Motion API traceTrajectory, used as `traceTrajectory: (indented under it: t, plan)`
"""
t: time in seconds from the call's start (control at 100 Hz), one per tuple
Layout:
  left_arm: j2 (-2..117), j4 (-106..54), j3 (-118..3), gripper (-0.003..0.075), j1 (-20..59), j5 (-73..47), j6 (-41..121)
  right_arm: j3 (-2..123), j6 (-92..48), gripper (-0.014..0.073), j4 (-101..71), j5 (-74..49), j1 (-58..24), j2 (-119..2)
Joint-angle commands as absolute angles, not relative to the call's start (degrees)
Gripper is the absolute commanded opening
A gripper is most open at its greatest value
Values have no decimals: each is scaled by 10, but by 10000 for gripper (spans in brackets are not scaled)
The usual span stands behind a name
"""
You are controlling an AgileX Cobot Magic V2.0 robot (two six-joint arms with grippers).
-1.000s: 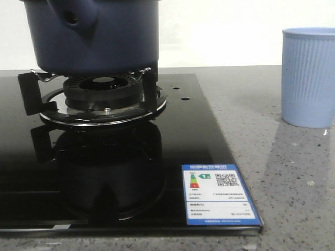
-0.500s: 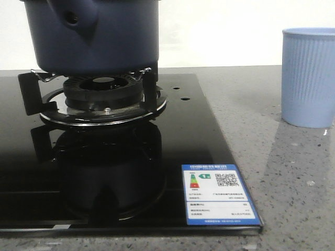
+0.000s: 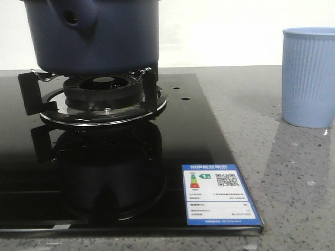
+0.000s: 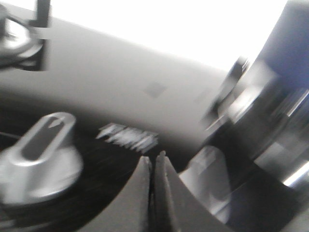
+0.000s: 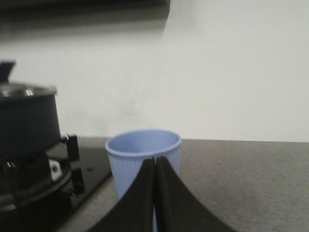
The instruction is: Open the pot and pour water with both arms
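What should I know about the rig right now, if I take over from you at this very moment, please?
Left pincer: shut, empty, low over the black hob by a silver knob.
Right pincer: shut, empty, facing the light-blue cup.
The pot sits on the burner stand, lid apparently still on; the cup stands on the counter to its right.
Done: nothing visible.
Left: lift the lid, grasp the cup, pour. No water visible.
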State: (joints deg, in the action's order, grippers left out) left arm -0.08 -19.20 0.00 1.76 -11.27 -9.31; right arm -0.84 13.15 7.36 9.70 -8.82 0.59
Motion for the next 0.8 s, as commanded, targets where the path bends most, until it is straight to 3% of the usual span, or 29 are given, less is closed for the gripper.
traceTrajectory:
  t: [0.0,0.1,0.27,0.39,0.57,0.79]
  plan:
    - [-17,-336,23,-19,18,-28,-99,-11,157,-73,-21,137,-84,19]
    - [-17,-404,23,-19,18,6,-99,-11,157,-73,-116,110,-84,19]
    - [-17,-509,20,-20,18,31,-99,5,157,-73,-118,126,-84,18]
    - [-17,-474,-6,-20,18,10,-86,50,156,-73,-114,77,-84,3]
    - [21,-298,-114,-20,18,-107,-21,174,156,-74,-31,-79,-84,-70]
    - [173,-278,-260,-18,18,-269,-17,345,156,-74,-45,-348,-84,-218]
